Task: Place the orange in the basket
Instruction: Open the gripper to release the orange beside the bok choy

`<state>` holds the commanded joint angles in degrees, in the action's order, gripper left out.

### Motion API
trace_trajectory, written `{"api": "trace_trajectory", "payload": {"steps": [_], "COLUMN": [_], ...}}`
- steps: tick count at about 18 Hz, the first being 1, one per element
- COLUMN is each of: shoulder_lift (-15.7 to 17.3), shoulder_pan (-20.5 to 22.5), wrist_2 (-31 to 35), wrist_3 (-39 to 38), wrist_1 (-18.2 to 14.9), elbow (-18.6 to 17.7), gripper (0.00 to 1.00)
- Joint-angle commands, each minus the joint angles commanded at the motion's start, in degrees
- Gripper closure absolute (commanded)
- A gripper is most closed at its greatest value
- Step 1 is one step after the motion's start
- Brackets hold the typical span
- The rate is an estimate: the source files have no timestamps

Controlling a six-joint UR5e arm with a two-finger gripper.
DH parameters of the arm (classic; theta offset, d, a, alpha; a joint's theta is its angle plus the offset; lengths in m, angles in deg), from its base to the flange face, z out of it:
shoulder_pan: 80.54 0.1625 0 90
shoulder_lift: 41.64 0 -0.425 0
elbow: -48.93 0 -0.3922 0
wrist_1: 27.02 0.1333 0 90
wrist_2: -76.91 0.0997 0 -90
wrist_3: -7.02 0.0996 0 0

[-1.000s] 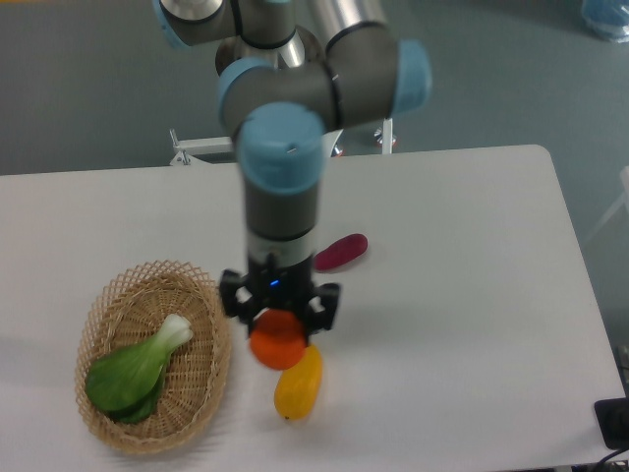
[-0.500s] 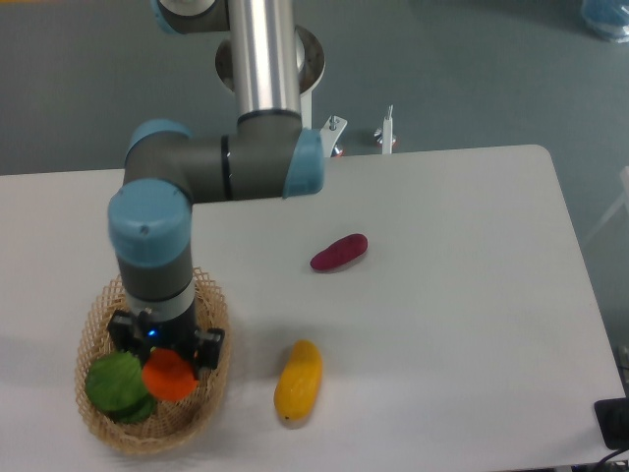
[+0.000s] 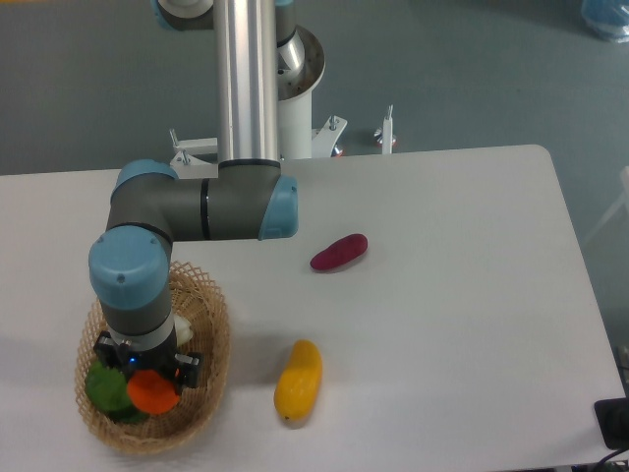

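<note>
The round red-orange orange (image 3: 151, 391) is held between the fingers of my gripper (image 3: 147, 379), over the inside of the tan wicker basket (image 3: 208, 366) at the table's front left. The gripper points straight down and is shut on the orange. Whether the orange touches the basket floor I cannot tell. My arm hides much of the basket's middle.
A green leafy vegetable (image 3: 102, 388) lies in the basket left of the orange, its white stem (image 3: 182, 327) showing beside my wrist. An elongated yellow-orange fruit (image 3: 298, 381) lies right of the basket. A small purple-red oblong (image 3: 339, 252) lies further back.
My gripper carried the orange from beside the yellow fruit leftwards over the basket, then a little further left and down inside it.
</note>
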<state>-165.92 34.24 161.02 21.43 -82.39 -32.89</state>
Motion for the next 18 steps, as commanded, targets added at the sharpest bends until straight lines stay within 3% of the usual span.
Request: {"api": "trace_trajectory", "payload": {"steps": [5, 9, 11, 18], "shoulder_lift": [-0.8, -1.4, -1.4, 0.1], "shoulder_pan": [0.0, 0.0, 0.0, 0.0], "wrist_2": [0.4, 0.5, 0.6, 0.6], "wrist_3": [0.0, 0.1, 0.1, 0.0], "wrist_1": [0.0, 0.1, 0.2, 0.1], "elbow": [-0.4, 0.1, 0.1, 0.2], "gripper": [0.39, 0.24, 0.11, 0.0]}}
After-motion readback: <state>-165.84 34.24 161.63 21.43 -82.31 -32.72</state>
